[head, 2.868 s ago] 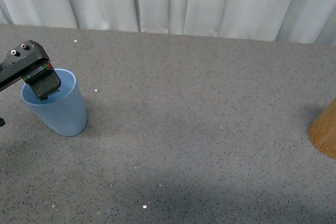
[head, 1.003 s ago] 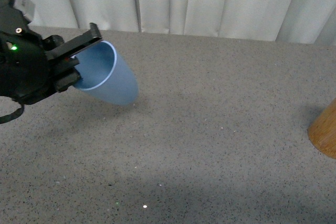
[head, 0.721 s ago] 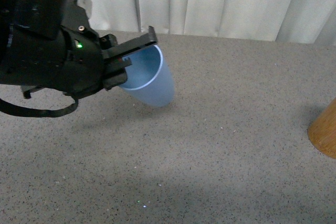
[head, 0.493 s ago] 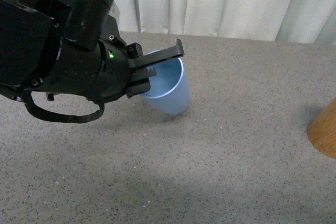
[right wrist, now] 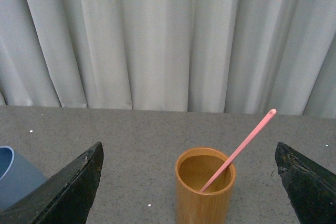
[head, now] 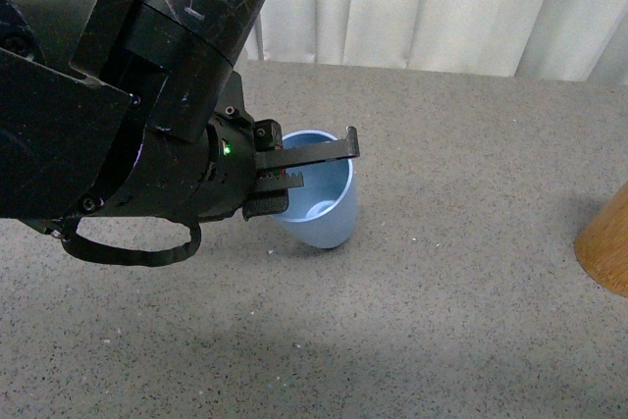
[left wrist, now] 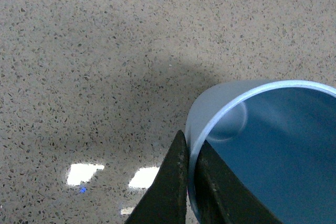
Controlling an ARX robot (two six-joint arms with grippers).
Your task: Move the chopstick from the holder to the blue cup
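The jaws of the right gripper (right wrist: 189, 153) stand wide apart. Between them stands the holder (right wrist: 205, 190), upright, the chopstick (right wrist: 239, 149) leaning inside; the blue cup (right wrist: 16, 179) shows partly behind one jaw.

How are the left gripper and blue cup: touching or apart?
Touching. The left wrist view shows the rim of the blue cup pinched by the left gripper, one finger inside, one outside.

One blue cup (head: 329, 213) is in sight, one wooden holder (right wrist: 205, 195) and a single pink chopstick (right wrist: 239, 149). Grippers number two, the left gripper (left wrist: 191, 142) and the right gripper (right wrist: 189, 148), each with two fingers (right wrist: 79, 182). One green light (head: 227, 149) glows on the left arm (head: 118, 95). There is one speckled grey tabletop (head: 471, 340) and one pleated white curtain (head: 442, 7).
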